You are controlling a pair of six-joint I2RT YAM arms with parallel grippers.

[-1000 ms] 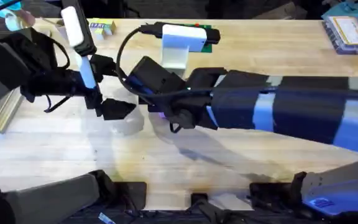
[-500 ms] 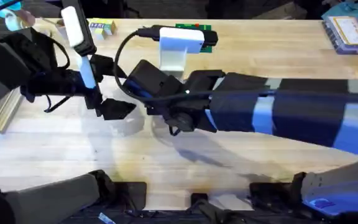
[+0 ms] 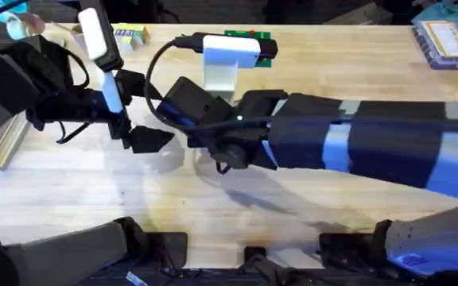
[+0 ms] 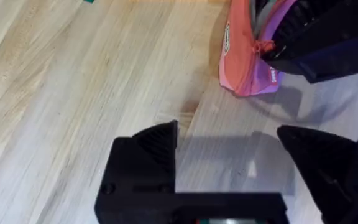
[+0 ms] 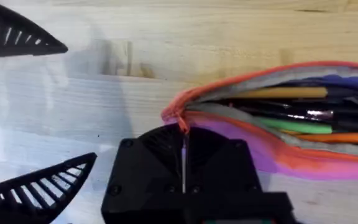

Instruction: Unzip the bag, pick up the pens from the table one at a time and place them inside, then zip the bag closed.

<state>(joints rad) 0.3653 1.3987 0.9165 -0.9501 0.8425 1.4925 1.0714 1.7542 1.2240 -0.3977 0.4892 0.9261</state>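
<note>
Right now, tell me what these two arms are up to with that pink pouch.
The right gripper is shut at the end of the pink bag, apparently on the zipper there. The bag lies open on the table, with several pens already inside. The left gripper hangs open beside the bag, holding nothing. It looks like the closing stage: the pens are in and the zip still has to be run shut.
</note>
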